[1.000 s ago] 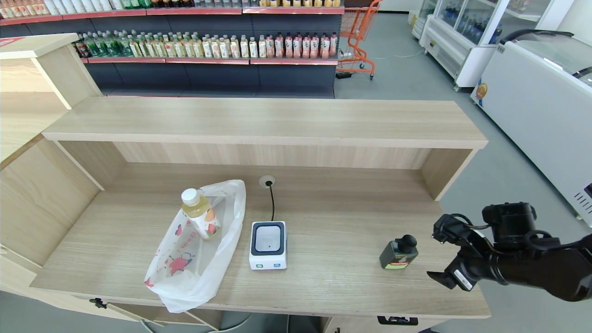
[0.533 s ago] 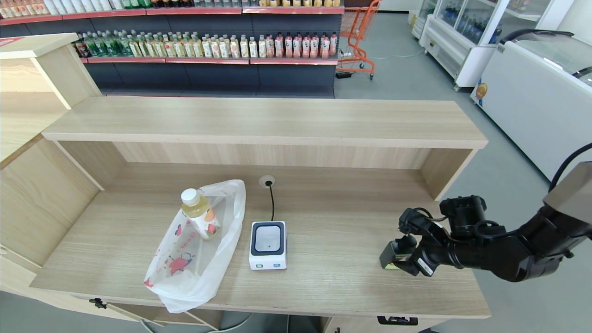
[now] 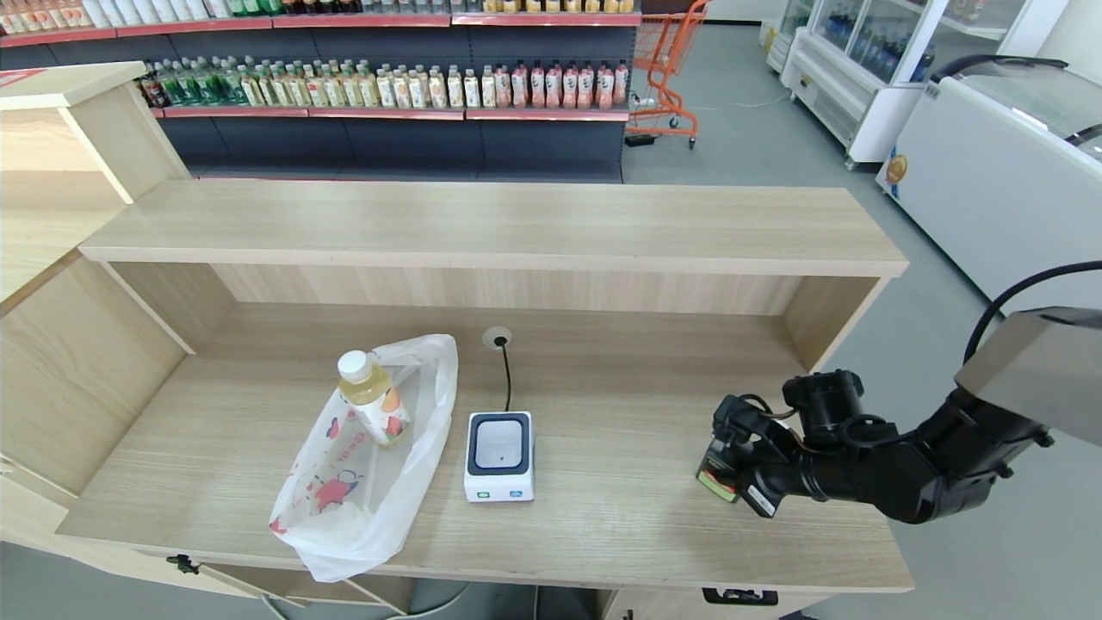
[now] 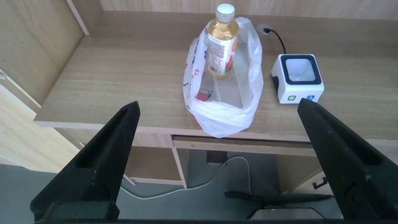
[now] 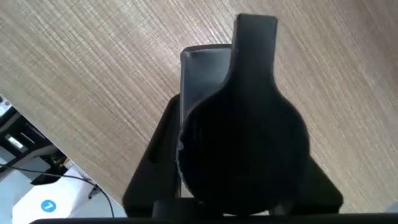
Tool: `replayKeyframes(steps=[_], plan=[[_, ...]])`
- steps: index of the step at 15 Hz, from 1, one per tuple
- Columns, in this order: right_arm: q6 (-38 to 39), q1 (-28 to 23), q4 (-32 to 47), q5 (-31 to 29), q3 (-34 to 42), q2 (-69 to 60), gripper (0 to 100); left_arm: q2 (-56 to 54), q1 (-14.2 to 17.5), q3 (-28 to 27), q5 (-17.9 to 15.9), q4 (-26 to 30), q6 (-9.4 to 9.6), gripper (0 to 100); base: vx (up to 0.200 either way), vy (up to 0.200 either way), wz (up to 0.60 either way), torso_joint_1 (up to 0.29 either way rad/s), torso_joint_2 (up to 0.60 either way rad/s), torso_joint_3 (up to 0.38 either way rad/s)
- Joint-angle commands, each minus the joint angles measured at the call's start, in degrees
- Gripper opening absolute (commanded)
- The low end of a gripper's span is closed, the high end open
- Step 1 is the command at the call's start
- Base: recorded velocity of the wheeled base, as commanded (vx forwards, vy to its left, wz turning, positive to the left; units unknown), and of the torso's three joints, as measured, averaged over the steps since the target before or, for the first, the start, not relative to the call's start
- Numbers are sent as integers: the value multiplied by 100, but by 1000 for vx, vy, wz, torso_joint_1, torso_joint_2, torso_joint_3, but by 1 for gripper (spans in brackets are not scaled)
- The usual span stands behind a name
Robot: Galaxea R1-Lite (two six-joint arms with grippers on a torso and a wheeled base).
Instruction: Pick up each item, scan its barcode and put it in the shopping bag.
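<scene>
A small dark bottle (image 3: 710, 475) with a round black cap stands at the right of the wooden counter (image 3: 620, 534). My right gripper (image 3: 742, 461) is closing around it, one finger on each side. From the right wrist view the cap (image 5: 242, 149) hides most of the bottle, with a finger (image 5: 149, 168) beside it. A white shopping bag (image 3: 362, 482) lies open at the left with a juice bottle (image 3: 374, 409) standing in it. The barcode scanner (image 3: 499, 455) sits between them. My left gripper (image 4: 217, 109) hangs open, off the counter's front edge, before the bag (image 4: 217, 106).
The scanner's black cable (image 3: 505, 370) runs back to a hole in the counter. A raised wooden ledge (image 3: 499, 224) spans the rear, with side walls at both ends. Bare counter lies between scanner and dark bottle.
My right arm has swung left from beyond the counter's right end, and its gripper now straddles the dark bottle, which has shifted slightly left. Bag, juice bottle and scanner are unmoved.
</scene>
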Motion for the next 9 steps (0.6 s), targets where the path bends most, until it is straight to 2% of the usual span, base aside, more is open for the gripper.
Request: replayKeyframes(steps=[1,3,5,7,9], plan=[[2,12,-89,1,47,24,0,-2,-4,2,0,1,2,100,0,0,0,0,0,0],[19,12,-212,1,179,-108,0,-2,-4,2,0,1,2,100,0,0,0,0,0,0],[292,-93,-344,1,390,-881,0,-2,-4,2,0,1,2,100,0,0,0,0,0,0],[740,-392,-335,-25,627,-1927,0,-2,-4,2,0,1,2,100,0,0,0,0,0,0],[652,-726,-449,-25,1093,-3026,0,-2,-4,2,0,1,2,100,0,0,0,0,0,0]])
